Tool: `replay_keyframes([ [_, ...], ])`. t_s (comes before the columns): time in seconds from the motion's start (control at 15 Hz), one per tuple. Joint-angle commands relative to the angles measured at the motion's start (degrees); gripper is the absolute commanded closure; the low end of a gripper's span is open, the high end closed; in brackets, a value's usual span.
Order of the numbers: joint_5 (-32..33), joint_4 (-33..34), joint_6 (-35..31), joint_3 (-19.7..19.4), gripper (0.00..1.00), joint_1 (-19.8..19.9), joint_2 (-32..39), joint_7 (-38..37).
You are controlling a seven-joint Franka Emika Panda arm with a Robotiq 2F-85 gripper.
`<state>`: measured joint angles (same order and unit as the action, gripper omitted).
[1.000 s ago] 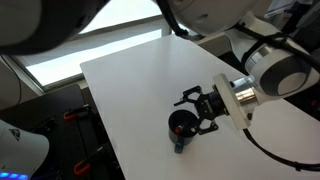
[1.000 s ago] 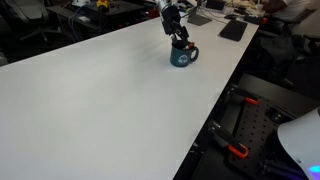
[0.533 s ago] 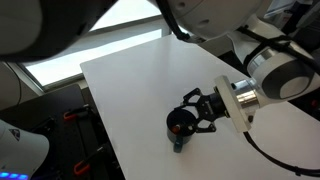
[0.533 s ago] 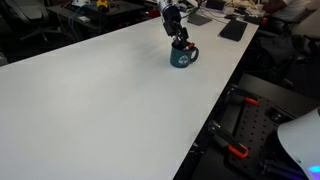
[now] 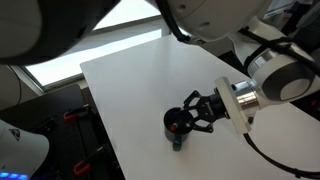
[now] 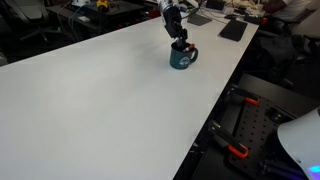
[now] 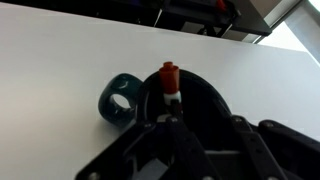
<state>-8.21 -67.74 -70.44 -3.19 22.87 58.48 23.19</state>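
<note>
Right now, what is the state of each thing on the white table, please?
Mug: upright, near the edge of the table, handle sideways.
Red-topped object: standing inside the mug, red end up.
Fingers: at the mug's mouth, the left one by the red-topped object; they do not grip it.

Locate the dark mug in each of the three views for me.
In an exterior view: the mug is low centre, near the edge of the table.
In an exterior view: the mug is upper centre-right, by the table's side edge.
Wrist view: the mug is centre-left, its teal handle on the left.
Shared landmark: the black pincer right at the mug.
</note>
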Motion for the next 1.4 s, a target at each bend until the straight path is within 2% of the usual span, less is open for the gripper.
replay_keyframes([
  [0.0, -1.2, 1.8, 1.1, 0.6, 0.44, 0.5, 0.9, -1.0],
  [0.07, -1.3, 1.8, 1.1, 0.6, 0.37, 0.5, 0.8, -1.0],
  [0.2, -1.5, 2.0, 1.2, 0.7, 0.32, 0.5, 0.9, -1.0],
  [0.27, -1.5, 2.0, 1.2, 0.7, 0.38, 0.5, 0.9, -1.0],
  [0.4, -1.5, 2.0, 1.1, 0.8, 0.62, 0.5, 0.9, -0.9],
  [0.53, -1.5, 2.1, 1.1, 0.8, 0.7, 0.5, 0.9, -1.0],
  [0.67, -1.5, 2.1, 1.1, 0.8, 0.68, 0.5, 0.9, -1.0],
  [0.87, -1.4, 1.9, 0.9, 0.8, 0.57, 0.4, 0.8, -1.0],
  [1.0, -1.3, 1.7, 0.6, 0.7, 0.61, 0.4, 0.9, -1.0],
  [1.2, -1.2, 1.7, 0.5, 0.5, 0.81, 0.5, 1.4, -1.2],
  [1.27, -1.1, 1.7, 0.5, 0.4, 0.77, 0.6, 1.5, -1.3],
  [1.33, -1.1, 1.6, 0.3, 0.3, 0.68, 0.7, 1.3, -1.4],
])
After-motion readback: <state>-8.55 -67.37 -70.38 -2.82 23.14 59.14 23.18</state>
